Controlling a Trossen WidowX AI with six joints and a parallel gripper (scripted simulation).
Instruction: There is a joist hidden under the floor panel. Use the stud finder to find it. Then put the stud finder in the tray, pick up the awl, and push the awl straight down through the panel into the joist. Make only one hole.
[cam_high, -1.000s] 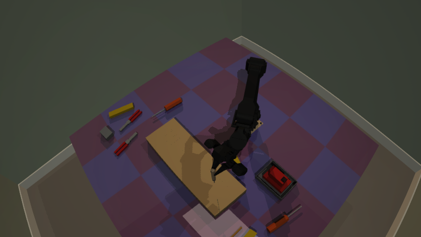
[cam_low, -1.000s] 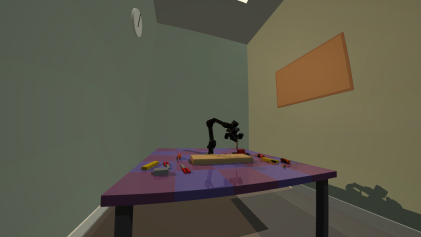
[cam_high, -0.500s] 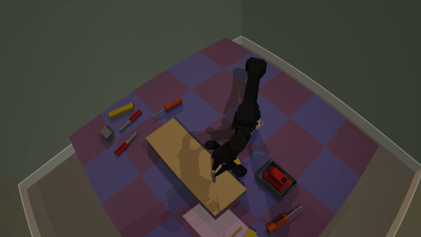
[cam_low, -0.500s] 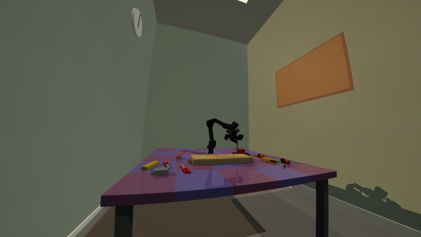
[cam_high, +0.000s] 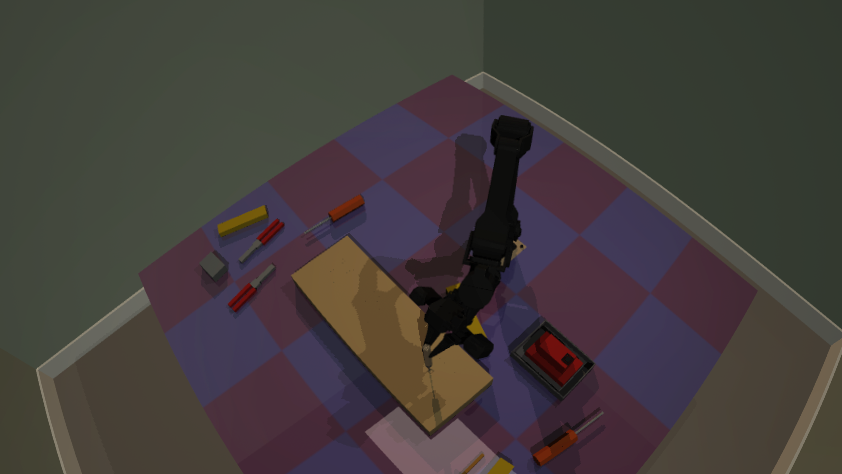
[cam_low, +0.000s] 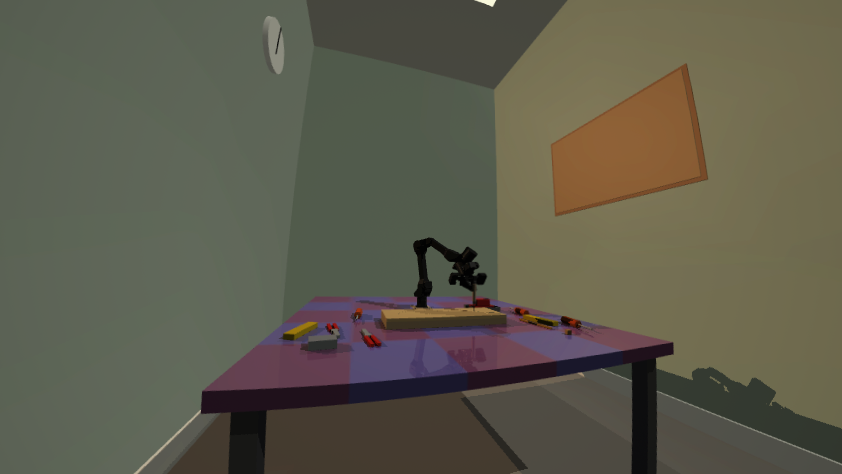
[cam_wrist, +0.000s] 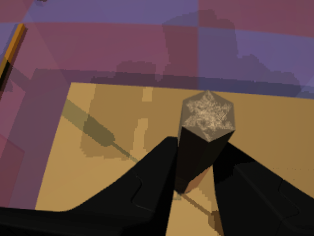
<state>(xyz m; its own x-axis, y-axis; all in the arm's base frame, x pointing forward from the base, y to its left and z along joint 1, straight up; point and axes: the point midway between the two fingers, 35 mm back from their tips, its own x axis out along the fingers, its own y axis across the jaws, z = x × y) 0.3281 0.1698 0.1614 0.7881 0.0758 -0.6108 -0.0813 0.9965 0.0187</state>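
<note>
My gripper (cam_high: 427, 349) (cam_low: 474, 287) (cam_wrist: 194, 147) is shut on the awl (cam_high: 428, 360) (cam_low: 474, 299) (cam_wrist: 208, 115), held about upright with its handle end up. The awl is over the near-right part of the tan floor panel (cam_high: 347, 282) (cam_low: 441, 319) (cam_wrist: 280, 145). Its tip is at or just above the panel's top and meets the awl's shadow there in the top view; whether it has entered cannot be told. The red stud finder (cam_high: 550, 355) (cam_low: 482, 301) lies in the dark tray (cam_high: 537, 376), right of the panel. The joist is hidden.
An orange screwdriver (cam_high: 347, 207) lies past the panel's far end, another (cam_high: 555, 447) below the tray. Two red pliers (cam_high: 271, 231) (cam_high: 242, 296), a yellow block (cam_high: 242, 220) and a grey block (cam_high: 213, 266) lie left. A pale sheet (cam_high: 406, 432) lies by the panel's near end.
</note>
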